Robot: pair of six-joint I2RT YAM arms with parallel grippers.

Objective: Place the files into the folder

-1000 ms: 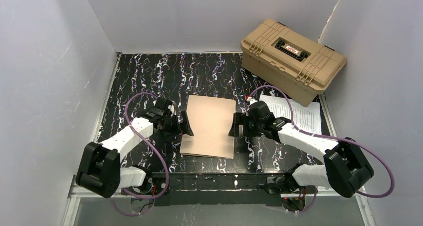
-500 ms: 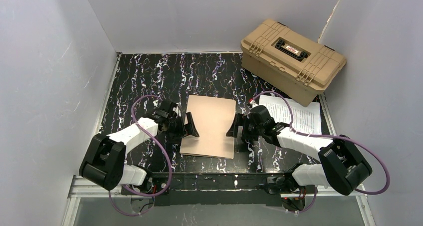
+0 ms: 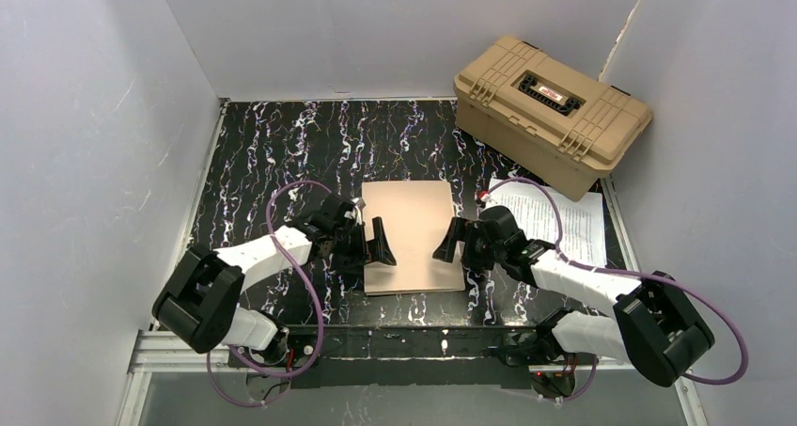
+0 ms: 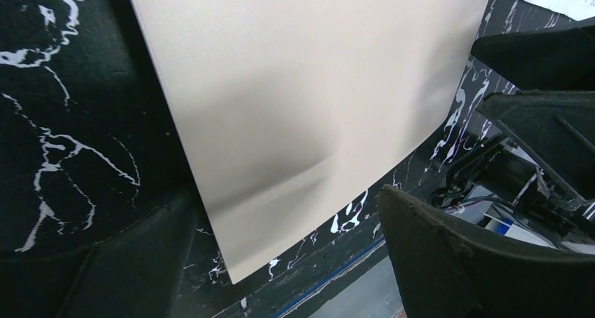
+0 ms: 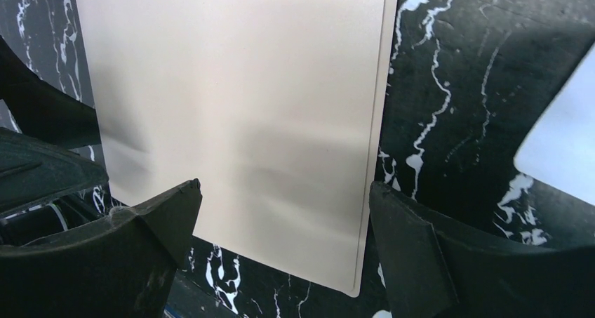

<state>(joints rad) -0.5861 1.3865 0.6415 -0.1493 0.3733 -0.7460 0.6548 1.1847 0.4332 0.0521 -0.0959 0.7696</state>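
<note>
Folder [image 3: 412,236] closed, flat | left gripper [image 3: 368,236] at 9 o'clock, right gripper [image 3: 458,241] at 3, both wide open, empty | I'd pinch the top cover only.

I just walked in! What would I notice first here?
A flat tan folder lies in the middle of the black marbled table, with the open left gripper and open right gripper at its two sides. A bulky tan case sits far right, white files just in front of it.
</note>
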